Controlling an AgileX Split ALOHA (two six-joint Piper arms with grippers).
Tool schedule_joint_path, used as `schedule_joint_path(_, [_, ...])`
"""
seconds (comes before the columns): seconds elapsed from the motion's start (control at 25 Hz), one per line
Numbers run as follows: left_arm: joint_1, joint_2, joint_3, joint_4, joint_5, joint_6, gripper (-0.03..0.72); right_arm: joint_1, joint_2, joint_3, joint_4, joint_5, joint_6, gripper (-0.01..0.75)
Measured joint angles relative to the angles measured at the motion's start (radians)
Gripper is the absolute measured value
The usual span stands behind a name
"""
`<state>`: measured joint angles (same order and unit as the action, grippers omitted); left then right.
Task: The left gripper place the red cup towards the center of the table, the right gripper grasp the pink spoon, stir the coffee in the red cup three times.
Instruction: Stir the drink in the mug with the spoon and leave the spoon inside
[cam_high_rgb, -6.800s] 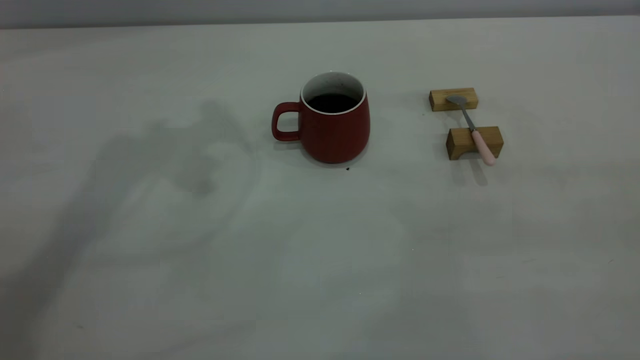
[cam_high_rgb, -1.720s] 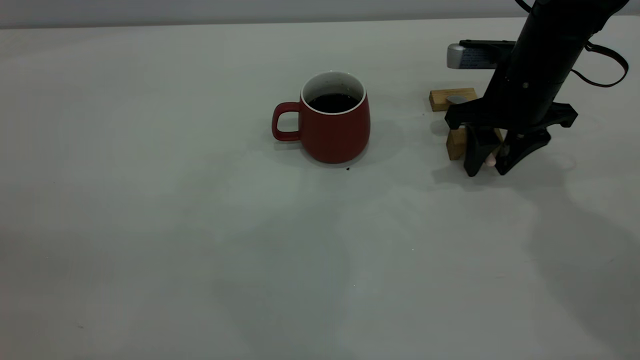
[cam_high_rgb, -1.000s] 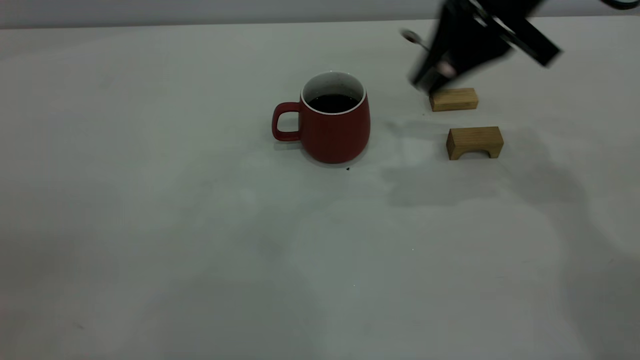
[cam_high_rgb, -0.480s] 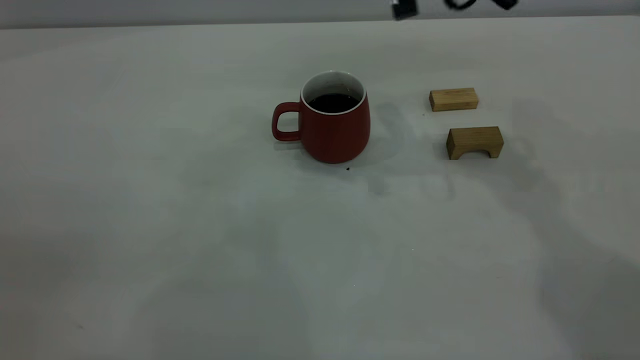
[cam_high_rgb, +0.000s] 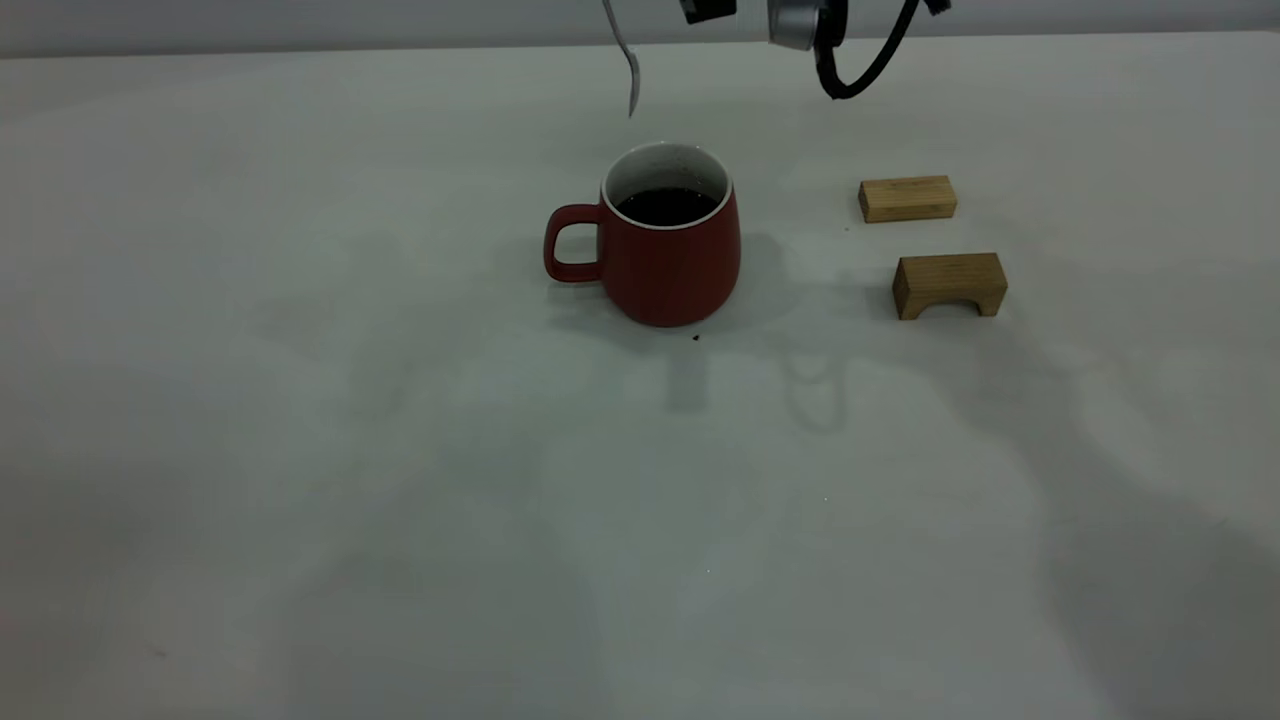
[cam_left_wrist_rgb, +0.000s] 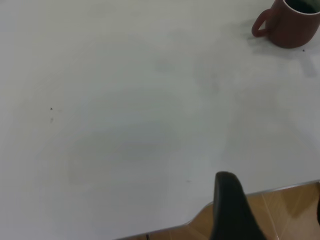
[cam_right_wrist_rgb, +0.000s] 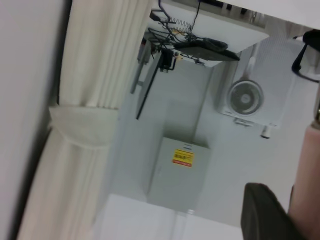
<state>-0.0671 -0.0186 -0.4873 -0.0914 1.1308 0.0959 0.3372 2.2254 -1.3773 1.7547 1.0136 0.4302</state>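
Red cup (cam_high_rgb: 668, 250) stood mid-table (cam_high_rgb: 400, 450), coffee (cam_high_rgb: 665, 206) unstirred. Right gripper (cam_right_wrist_rgb: 295, 210), mostly above the exterior view, was clamped on the pink spoon (cam_high_rgb: 627, 70); bowl hung below it, just above the cup rim. Left gripper (cam_left_wrist_rgb: 235, 210) parked far from cup; fingers open. Judged: placing and grasp done, three stirs remaining.

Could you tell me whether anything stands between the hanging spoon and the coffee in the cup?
Nothing visible does. The pink spoon hangs bowl-down just above the open red cup; the wooden blocks sit well off to the side.

Yellow label (cam_right_wrist_rgb: 183, 157), print seemingly unreadable
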Motion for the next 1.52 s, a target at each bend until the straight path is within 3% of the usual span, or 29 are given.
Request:
schedule_joint_path(0.4, [0.0, 0.0, 0.0, 0.0, 0.0, 0.0, 0.482, -0.028, 0.235, -0.134, 0.007, 0.028, -0.023, 0.123])
schedule_joint_path(0.8, [0.0, 0.0, 0.0, 0.0, 0.0, 0.0, 0.482, -0.116, 0.309, -0.125, -0.015, 0.064, -0.055, 0.123])
schedule_joint_path(1.0, [0.0, 0.0, 0.0, 0.0, 0.0, 0.0, 0.482, -0.074, 0.337, -0.147, 0.005, 0.096, -0.038, 0.123])
schedule_joint_path(1.2, [0.0, 0.0, 0.0, 0.0, 0.0, 0.0, 0.482, -0.044, 0.405, -0.283, 0.005, 0.112, -0.032, 0.123])
schedule_joint_path(1.4, [0.0, 0.0, 0.0, 0.0, 0.0, 0.0, 0.482, -0.092, 0.413, -0.299, -0.006, 0.104, -0.032, 0.123])
schedule_joint_path(1.52, [0.0, 0.0, 0.0, 0.0, 0.0, 0.0, 0.482, -0.126, 0.395, -0.236, -0.006, 0.096, -0.032, 0.123])
